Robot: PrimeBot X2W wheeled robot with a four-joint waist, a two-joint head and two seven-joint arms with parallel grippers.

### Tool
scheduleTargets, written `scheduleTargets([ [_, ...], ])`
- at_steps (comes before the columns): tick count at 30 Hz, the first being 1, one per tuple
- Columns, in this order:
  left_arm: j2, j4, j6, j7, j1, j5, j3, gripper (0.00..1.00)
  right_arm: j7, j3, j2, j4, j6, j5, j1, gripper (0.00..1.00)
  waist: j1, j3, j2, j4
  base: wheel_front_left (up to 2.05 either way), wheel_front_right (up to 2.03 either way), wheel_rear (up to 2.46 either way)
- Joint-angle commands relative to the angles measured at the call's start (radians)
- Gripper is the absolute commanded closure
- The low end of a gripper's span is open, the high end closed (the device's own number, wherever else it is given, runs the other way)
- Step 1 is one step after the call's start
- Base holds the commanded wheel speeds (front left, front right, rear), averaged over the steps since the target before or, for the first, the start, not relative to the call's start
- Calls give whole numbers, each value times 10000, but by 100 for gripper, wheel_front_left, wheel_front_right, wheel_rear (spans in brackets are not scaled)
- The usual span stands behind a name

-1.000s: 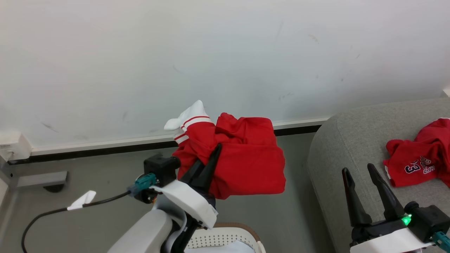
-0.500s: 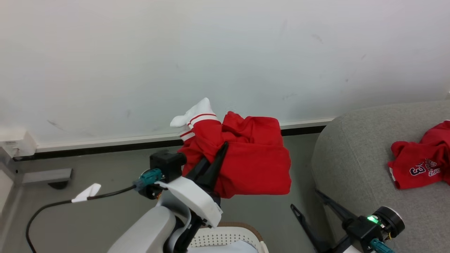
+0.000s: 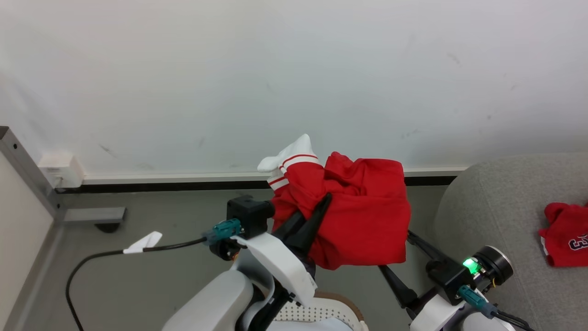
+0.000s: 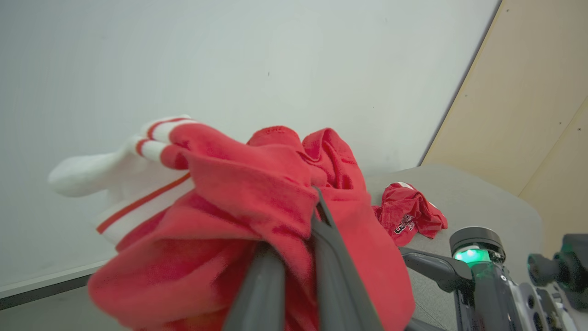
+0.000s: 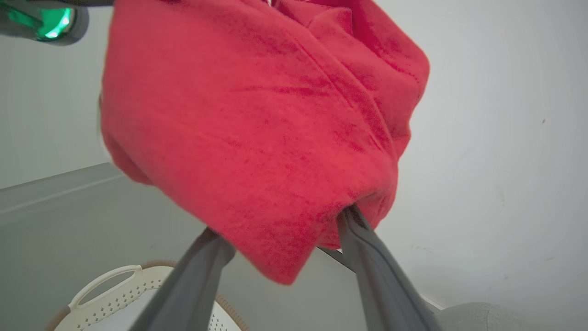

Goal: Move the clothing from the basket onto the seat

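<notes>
Carry step under way: the left gripper has its fingers pinched tight on a red garment, lifted clear of the basket and short of the seat, where a jersey lies. The right gripper has its fingers spread wide, straddling the hanging hem. Next, by my reckoning: close the right gripper on the garment, then let go with the left.

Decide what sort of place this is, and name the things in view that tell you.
Probably an indoor room staged as a home laundry corner: a grey upholstered sofa, a perforated plastic laundry basket and red clothing, before a plain white wall.
</notes>
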Motion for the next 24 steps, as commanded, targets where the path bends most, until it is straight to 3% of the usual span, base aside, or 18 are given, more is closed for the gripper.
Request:
scheduleTargets([
  [1, -2, 4, -45, 7, -87, -69, -24, 100, -25, -75, 56, -24, -22, -104, -76, 0, 0, -40, -1, 150, 0, 0, 0],
  [16, -398, 342, -306, 263, 62, -146, -663, 100, -29, 214, 671, 89, -22, 120, -451, 0, 0, -219, -1, 841, 0, 0, 0],
  [17, -404, 350, -314, 258, 63, -151, -675, 100, -29, 243, 667, 88, -22, 136, -485, 12, 0, -220, -1, 849, 0, 0, 0],
  [18, -401, 356, -320, 258, 72, -160, -683, 100, -29, 269, 656, 97, -22, 155, -512, 36, 0, -221, -1, 852, 0, 0, 0],
  [19, -392, 364, -325, 252, 84, -172, -687, 100, -29, 301, 640, 114, -22, 203, -526, 64, 0, -225, -1, 847, 0, 0, 0],
  [20, -379, 372, -324, 241, 98, -181, -686, 100, -29, 326, 622, 151, -22, 244, -526, 100, 0, -226, -1, 838, 0, 0, 0],
  [24, -321, 381, -276, 194, 125, -221, -666, 100, -30, 373, 521, 254, -22, 482, -523, 100, 0, -225, -1, 764, 0, 0, 0],
])
